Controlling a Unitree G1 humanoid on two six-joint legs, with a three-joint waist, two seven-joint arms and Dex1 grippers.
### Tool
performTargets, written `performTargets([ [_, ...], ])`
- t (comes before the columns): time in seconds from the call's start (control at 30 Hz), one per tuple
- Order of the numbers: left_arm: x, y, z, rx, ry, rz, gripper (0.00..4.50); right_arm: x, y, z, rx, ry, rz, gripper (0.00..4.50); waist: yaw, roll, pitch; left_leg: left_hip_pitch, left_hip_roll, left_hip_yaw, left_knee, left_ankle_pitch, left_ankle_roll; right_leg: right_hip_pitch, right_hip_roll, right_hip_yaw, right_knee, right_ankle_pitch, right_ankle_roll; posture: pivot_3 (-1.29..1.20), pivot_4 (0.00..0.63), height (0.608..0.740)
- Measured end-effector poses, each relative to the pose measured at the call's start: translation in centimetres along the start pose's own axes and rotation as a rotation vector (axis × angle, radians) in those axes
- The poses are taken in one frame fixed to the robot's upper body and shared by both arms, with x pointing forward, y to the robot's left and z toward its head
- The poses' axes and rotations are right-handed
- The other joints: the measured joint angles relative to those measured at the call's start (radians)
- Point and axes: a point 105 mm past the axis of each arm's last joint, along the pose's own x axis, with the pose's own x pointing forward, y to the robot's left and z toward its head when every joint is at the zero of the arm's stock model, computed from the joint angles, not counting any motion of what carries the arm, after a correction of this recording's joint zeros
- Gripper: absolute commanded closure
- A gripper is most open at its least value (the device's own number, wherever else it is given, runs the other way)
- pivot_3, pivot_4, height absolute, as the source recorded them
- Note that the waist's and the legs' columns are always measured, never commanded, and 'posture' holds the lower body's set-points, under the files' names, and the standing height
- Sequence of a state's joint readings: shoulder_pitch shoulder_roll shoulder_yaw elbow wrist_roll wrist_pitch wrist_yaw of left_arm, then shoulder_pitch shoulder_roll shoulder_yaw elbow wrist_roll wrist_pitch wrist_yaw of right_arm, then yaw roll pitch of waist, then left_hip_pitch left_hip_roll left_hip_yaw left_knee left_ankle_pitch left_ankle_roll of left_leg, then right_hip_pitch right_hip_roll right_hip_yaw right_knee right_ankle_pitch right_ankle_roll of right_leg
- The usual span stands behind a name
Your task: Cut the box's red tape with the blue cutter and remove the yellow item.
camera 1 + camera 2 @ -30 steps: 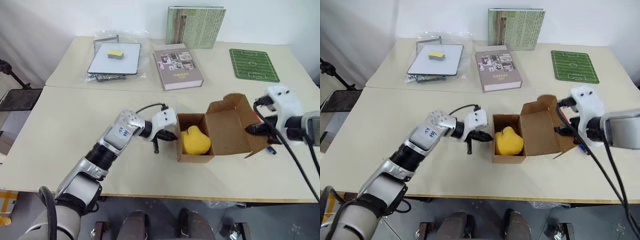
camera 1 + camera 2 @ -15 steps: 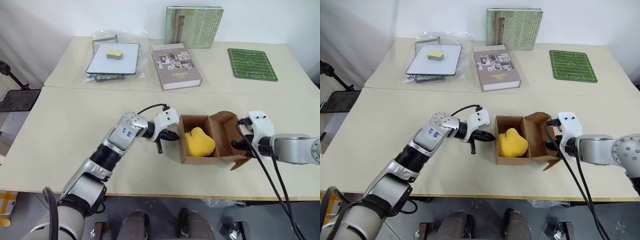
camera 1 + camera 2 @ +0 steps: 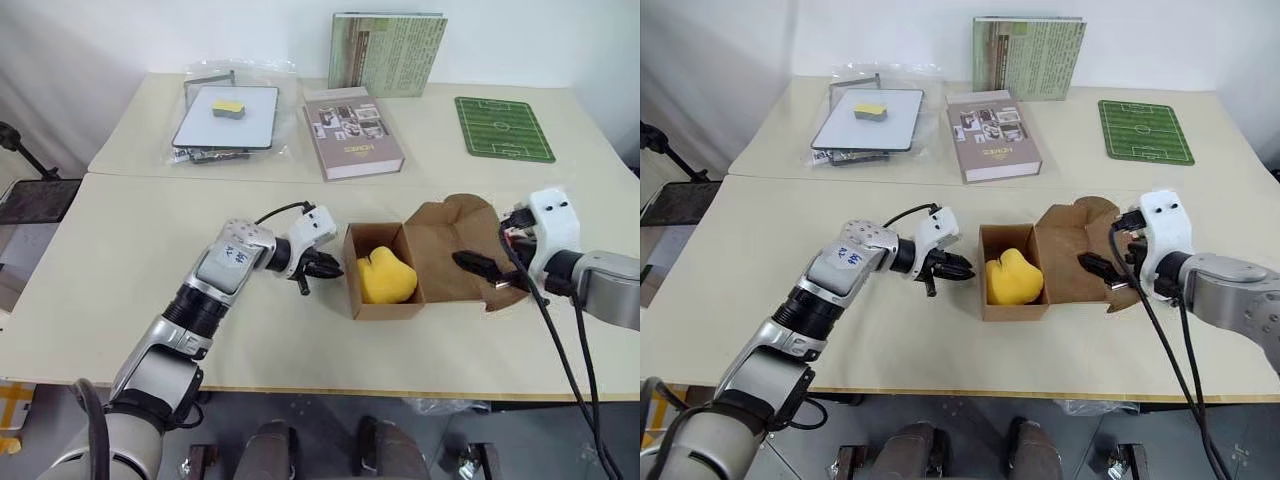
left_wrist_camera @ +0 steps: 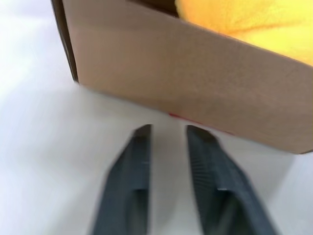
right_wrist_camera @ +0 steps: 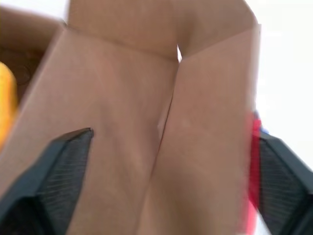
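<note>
The box point(image 3: 385, 275) is sitting open on the near table point(image 3: 150, 300), its flaps spreading out to the right; the yellow item point(image 3: 386, 276) is resting inside it, rounded and bright, nearly filling the open compartment. The left gripper point(image 3: 322, 268) is hanging just beside the box's left wall, its fingers point(image 4: 139, 161) standing narrowly apart with nothing between them, the tips close to the cardboard but not touching it; a sliver of the red tape point(image 4: 195, 120) is showing along the bottom edge of that wall in the left wrist view. The right gripper point(image 5: 166, 191) is reaching over the opened flaps from the right, its fingers point(image 3: 478, 264) spreading wide, with a flap lying between them and not being pinched; a red strip is showing at the flap's edge beside one finger. On the far table a grey book point(image 3: 353, 133), a green mat point(image 3: 504, 129), a standing book point(image 3: 388, 52) and a tray in a plastic bag point(image 3: 228, 116) are lying well apart from the box.
</note>
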State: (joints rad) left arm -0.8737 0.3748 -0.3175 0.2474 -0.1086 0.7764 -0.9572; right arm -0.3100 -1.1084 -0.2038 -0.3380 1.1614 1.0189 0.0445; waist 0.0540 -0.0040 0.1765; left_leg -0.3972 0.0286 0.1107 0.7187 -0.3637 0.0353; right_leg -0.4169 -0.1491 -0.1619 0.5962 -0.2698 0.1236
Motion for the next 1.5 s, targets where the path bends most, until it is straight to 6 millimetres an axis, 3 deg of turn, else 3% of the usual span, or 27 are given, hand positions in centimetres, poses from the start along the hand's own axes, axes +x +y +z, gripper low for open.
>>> performTargets([
  [0.23,-3.3,2.2,3.6,0.034,-0.095,0.097,0.12,-3.4,-2.9,2.2,-0.074,-0.101,-0.037,0.00,-0.002,0.000,0.000,0.001,0.000,0.001,0.000,0.000,0.000,0.000,0.000,0.001,0.000,0.000,0.000,0.00,0.150,0.740],
  [0.37,-3.2,1.8,6.8,0.219,-0.137,0.112,0.05,-5.2,-2.5,3.0,-0.097,-0.153,0.044,0.00,0.003,0.000,0.000,0.001,-0.001,0.001,-0.001,0.000,0.000,0.001,0.000,0.001,0.000,0.000,0.000,0.00,0.150,0.740],
  [0.47,-1.4,-0.7,8.6,0.361,-0.145,0.021,0.05,-6.0,-1.2,3.4,-0.137,-0.174,0.122,0.00,0.002,0.000,0.000,0.003,-0.001,0.001,-0.001,0.000,0.000,0.002,0.000,0.001,0.000,0.000,0.000,0.00,0.150,0.740],
  [0.6,2.8,-4.8,7.4,0.520,-0.034,-0.154,0.05,-6.2,0.0,3.2,-0.174,-0.172,0.168,0.00,-0.001,0.000,0.000,0.006,-0.001,0.002,-0.001,0.000,0.000,0.004,0.000,0.002,0.000,0.000,0.000,0.00,0.150,0.740],
  [0.73,4.7,-6.4,6.1,0.563,0.035,-0.242,0.05,-6.0,0.3,1.7,-0.144,-0.148,0.167,0.00,-0.003,0.000,0.000,0.008,0.000,0.003,-0.001,0.000,0.000,0.004,0.000,0.004,0.002,0.000,0.000,0.00,0.150,0.740],
  [0.83,5.6,-5.9,4.6,0.547,0.106,-0.251,0.60,-6.2,0.7,1.0,-0.141,-0.143,0.157,0.00,-0.004,0.000,0.000,0.008,0.000,0.003,-0.001,0.000,0.000,0.004,0.000,0.005,0.002,0.000,0.000,0.00,0.150,0.740],
  [1.27,5.4,-5.2,5.0,0.504,0.079,-0.252,4.13,-6.6,0.8,0.5,-0.135,-0.151,0.128,0.00,-0.004,0.000,0.000,0.010,0.000,-0.003,0.001,0.000,0.001,0.004,0.000,0.007,0.005,0.001,-0.001,0.00,0.150,0.740],
  [1.33,4.9,-5.2,5.5,0.466,0.041,-0.263,4.40,-6.6,0.9,0.5,-0.135,-0.150,0.141,0.00,-0.003,0.000,0.000,0.010,0.000,-0.003,0.001,0.000,0.001,0.004,0.000,0.007,0.005,0.001,-0.001,0.00,0.150,0.740],
  [1.5,3.4,-5.7,7.9,0.430,-0.104,-0.271,4.42,-6.7,1.3,0.5,-0.142,-0.153,0.185,0.00,-0.002,0.000,0.000,0.010,0.000,-0.004,0.001,0.000,0.001,0.004,0.000,0.007,0.005,0.001,-0.001,0.00,0.150,0.740],
])
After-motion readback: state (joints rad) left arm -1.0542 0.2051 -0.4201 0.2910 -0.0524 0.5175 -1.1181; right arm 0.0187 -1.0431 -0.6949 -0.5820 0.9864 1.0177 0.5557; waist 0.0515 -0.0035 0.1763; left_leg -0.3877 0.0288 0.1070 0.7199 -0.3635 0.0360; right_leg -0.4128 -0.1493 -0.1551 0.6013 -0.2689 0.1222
